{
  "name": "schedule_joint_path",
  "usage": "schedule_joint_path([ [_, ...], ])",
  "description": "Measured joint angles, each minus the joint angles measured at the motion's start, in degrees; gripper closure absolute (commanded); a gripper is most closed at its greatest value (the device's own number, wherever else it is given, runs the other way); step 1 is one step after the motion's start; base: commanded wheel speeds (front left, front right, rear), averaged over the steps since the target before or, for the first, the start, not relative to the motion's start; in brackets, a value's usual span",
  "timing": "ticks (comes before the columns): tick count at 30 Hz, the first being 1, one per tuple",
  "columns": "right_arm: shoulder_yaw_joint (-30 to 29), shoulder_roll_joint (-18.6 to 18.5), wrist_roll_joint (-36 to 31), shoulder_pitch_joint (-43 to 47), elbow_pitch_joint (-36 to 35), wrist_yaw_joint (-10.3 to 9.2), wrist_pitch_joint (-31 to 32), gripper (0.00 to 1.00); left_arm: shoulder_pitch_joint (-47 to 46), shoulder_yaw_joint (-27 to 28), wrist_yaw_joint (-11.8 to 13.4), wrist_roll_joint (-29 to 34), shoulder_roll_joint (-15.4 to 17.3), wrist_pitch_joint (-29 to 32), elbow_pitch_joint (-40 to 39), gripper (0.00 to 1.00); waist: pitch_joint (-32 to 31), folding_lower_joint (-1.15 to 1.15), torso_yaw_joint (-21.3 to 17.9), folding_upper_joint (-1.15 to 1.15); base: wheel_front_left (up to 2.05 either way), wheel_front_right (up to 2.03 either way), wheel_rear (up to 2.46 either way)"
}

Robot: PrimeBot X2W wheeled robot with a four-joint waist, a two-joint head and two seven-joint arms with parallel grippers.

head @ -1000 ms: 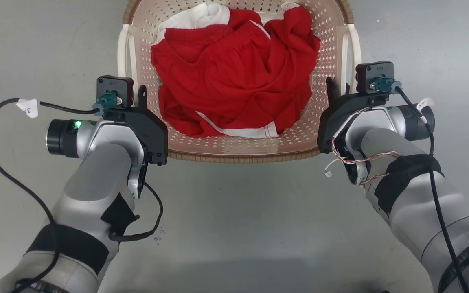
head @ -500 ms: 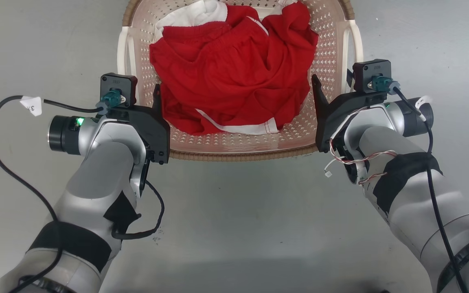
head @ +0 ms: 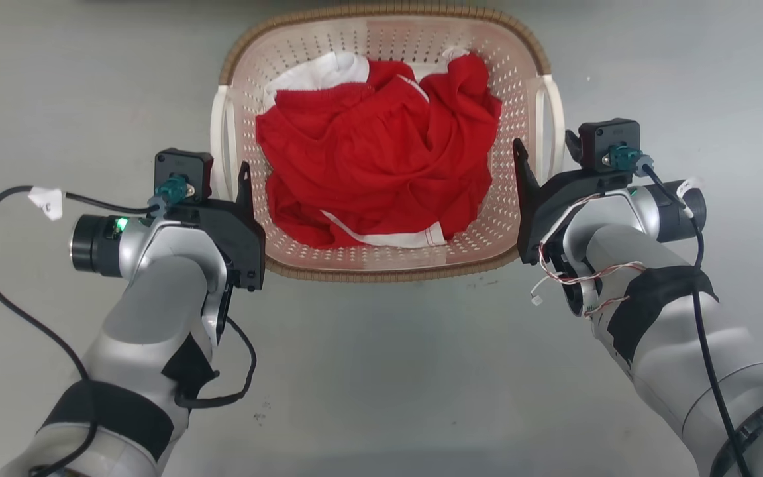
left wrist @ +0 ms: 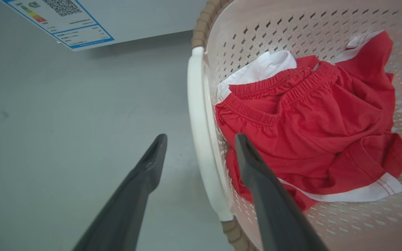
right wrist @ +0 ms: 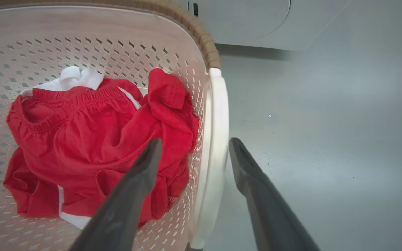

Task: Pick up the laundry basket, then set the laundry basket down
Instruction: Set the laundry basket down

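Pale pink-beige perforated plastic laundry basket (head: 381, 46), brown woven-look rim: apparently resting on grey floor (head: 381, 371), 12 o'clock, containing red-and-white garments (head: 375, 172). Left gripper (left wrist: 201, 137) at 9 o'clock, right gripper (right wrist: 194, 140) at 3 o'clock: spread wide, straddling white side handles (left wrist: 195, 115), unclamped. Lift pending or finished: undeterminable.

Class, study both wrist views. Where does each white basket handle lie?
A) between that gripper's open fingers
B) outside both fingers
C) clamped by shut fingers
A: the left gripper and right gripper each stand open, a white handle of the laundry basket passing through the gap.
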Motion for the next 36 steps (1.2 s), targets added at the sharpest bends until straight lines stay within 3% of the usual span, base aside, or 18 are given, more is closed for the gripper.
schedule_joint_path([
  [5, -0.45, 0.04, 0.54, 0.93, -0.33, 0.14, -1.19, 0.0, 2.31, -0.09, -1.05, 0.08, 0.1, -1.2, 0.01, 0.0, -3.37, 0.0, -0.12, 0.0, 0.0, 0.0, 0.0],
  [19, -3.02, 0.07, 0.97, 6.34, -3.02, 2.78, -2.56, 0.0, 9.31, 2.26, -2.44, -0.2, 0.77, -2.69, -4.24, 0.0, -14.43, 0.0, -0.13, 0.0, 0.0, 0.0, 0.0],
  [36, -10.12, -0.23, -0.73, 18.34, -9.87, 2.49, -2.56, 0.0, 24.44, 7.67, -0.11, 1.54, 3.3, -2.69, -17.55, 0.0, -27.47, 0.0, -0.52, -0.01, 0.0, 0.0, 0.0],
])
